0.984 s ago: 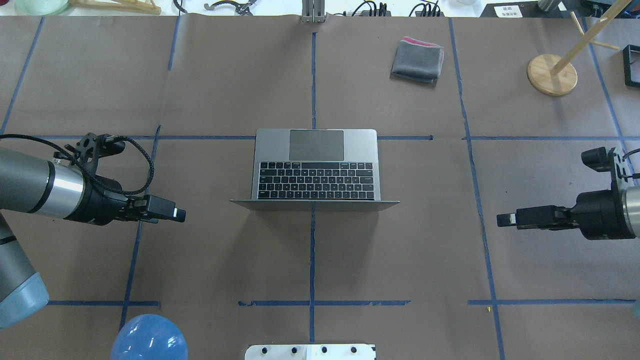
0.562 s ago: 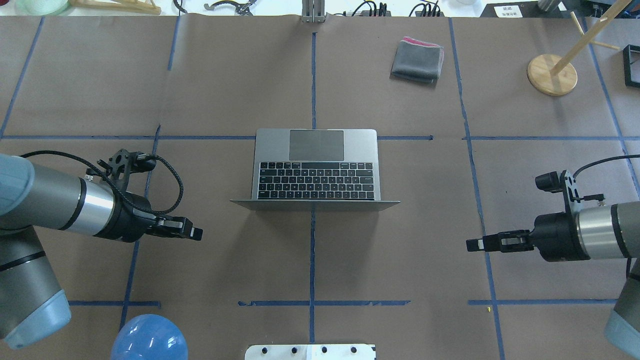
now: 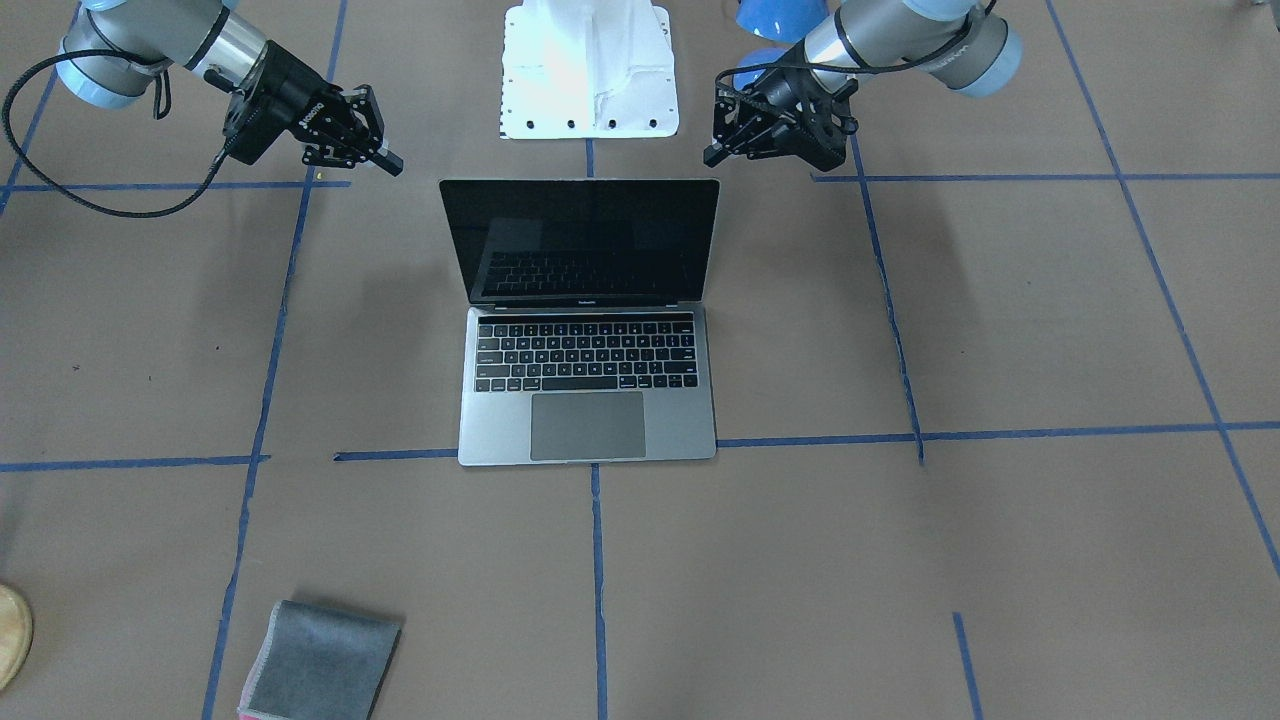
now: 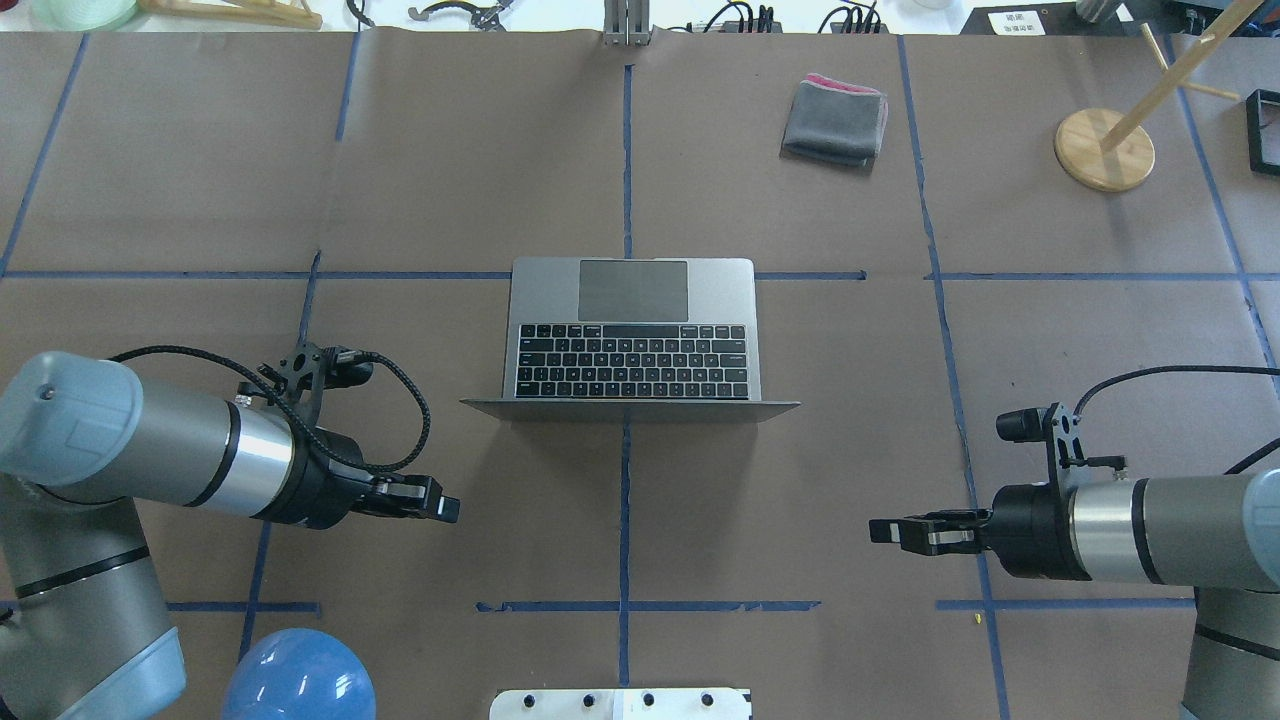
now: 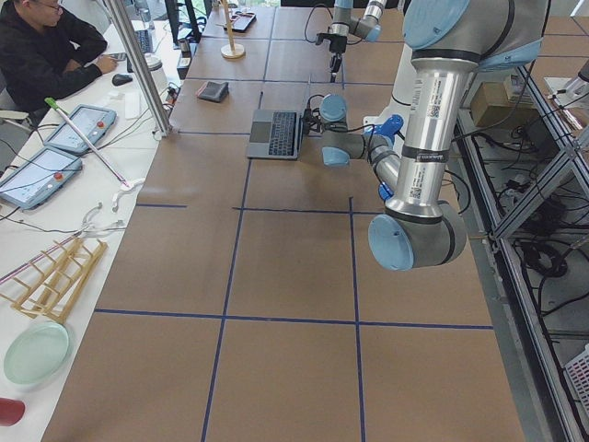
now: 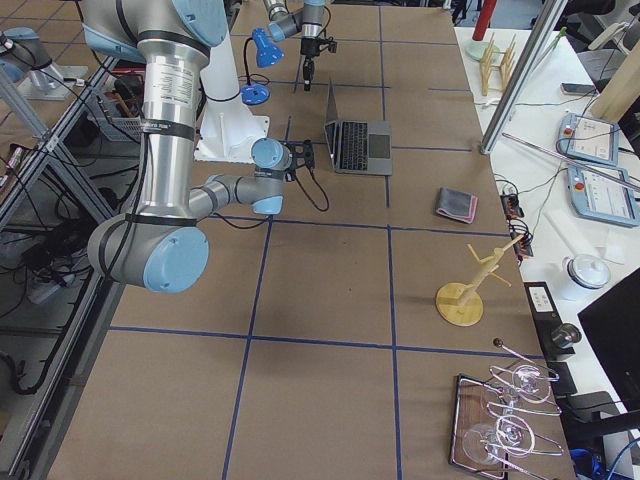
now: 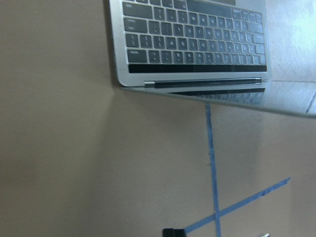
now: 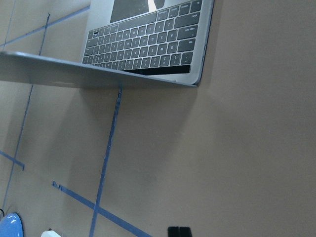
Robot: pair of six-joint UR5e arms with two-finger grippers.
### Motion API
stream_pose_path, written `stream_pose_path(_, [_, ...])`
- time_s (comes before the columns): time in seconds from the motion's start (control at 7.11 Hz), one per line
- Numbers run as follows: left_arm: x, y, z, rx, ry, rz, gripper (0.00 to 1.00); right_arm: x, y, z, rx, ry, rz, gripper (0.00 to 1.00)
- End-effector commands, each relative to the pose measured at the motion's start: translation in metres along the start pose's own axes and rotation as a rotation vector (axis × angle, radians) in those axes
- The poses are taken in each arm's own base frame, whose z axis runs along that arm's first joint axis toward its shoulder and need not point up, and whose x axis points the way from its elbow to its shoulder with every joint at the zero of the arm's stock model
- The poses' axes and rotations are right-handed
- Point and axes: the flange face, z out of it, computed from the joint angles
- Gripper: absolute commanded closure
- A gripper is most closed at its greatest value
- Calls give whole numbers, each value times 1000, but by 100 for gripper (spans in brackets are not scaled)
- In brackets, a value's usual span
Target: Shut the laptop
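The laptop (image 4: 630, 330) stands open in the table's middle, its keyboard facing away from me and its lid (image 4: 630, 408) upright, edge-on in the overhead view. Its black screen (image 3: 585, 240) shows in the front-facing view. My left gripper (image 4: 452, 509) hangs behind and left of the lid, looks shut and holds nothing. My right gripper (image 4: 877, 531) hangs behind and right of it, looks shut and holds nothing. Both are apart from the laptop. The left wrist view shows the laptop's hinge (image 7: 202, 84) from above; the right wrist view shows the lid's back (image 8: 74, 74).
A folded grey cloth (image 4: 835, 120) lies at the far right. A wooden stand (image 4: 1104, 148) is further right. A blue dome (image 4: 297, 676) and my white base plate (image 4: 620, 703) sit at the near edge. A person (image 5: 41, 51) sits beside the table.
Both arms have swung toward the table's near edge and inward, behind the laptop's lid. The wrists have turned. The laptop has not moved.
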Motion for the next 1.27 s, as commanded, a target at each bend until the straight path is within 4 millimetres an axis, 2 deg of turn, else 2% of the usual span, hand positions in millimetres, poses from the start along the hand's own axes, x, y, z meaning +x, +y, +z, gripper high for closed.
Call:
stream_pose_path(0.0, [9, 2, 5, -7, 11, -8, 100, -53, -11, 45, 39, 23, -6, 99])
stream_pose_path(0.14, [8, 1, 6, -7, 10, -8, 100, -66, -14, 56, 54, 38, -5, 99])
stream_pose_path(0.42, [7, -2, 12, -9, 2, -12, 100, -67, -18, 56, 82, 39, -6, 100])
stream_pose_path(0.7, [19, -12, 14, 2, -10, -18, 100, -68, -23, 57, 123, 47, -7, 100])
stream_pose_path(0.84, [30, -18, 13, 25, 3, -11, 100, -77, -28, 60, 135, 29, -8, 100])
stream_pose_path(1.12, [39, -40, 0, 74, 1, -19, 100, -80, -31, 63, 153, 28, -8, 100])
